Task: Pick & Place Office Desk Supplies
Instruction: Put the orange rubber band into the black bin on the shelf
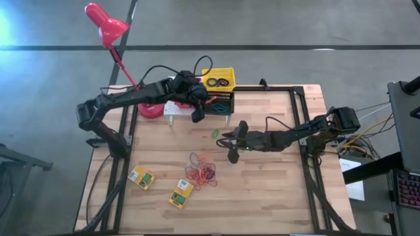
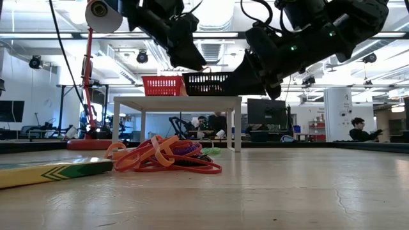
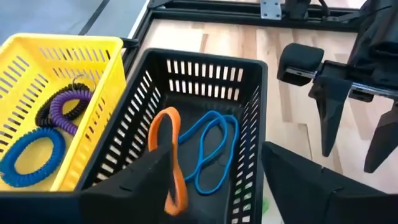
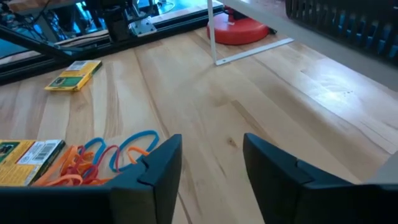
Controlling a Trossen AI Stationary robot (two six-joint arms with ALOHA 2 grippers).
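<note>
My left gripper (image 1: 197,113) is open above the black basket (image 3: 205,68), which stands on the white rack. An orange rubber band (image 3: 166,149) hangs from one of the gripper's fingers, and a blue one (image 3: 214,149) lies in the basket. The yellow basket (image 3: 56,62) beside it holds blue (image 3: 28,158), purple (image 3: 71,102) and black coil rings. My right gripper (image 1: 233,149) is open and empty, above the table near its middle. A pile of orange-red bands (image 1: 200,172) and two yellow-and-green boxes (image 1: 141,177) (image 1: 181,193) lie on the table. A red basket (image 2: 162,85) stands on the rack. My left gripper has the orange band's near end (image 3: 176,199) right beside the inner side of one finger (image 3: 146,180). The band touches the finger. The rest of the band sticks out in the air above the basket.
The red desk lamp (image 1: 105,23) with its base (image 1: 151,110) stands at the far left, by the white rack (image 2: 176,102). A small green thing (image 1: 214,134) lies on the wood between the rack and my right gripper. The table's near right part is bare wood.
</note>
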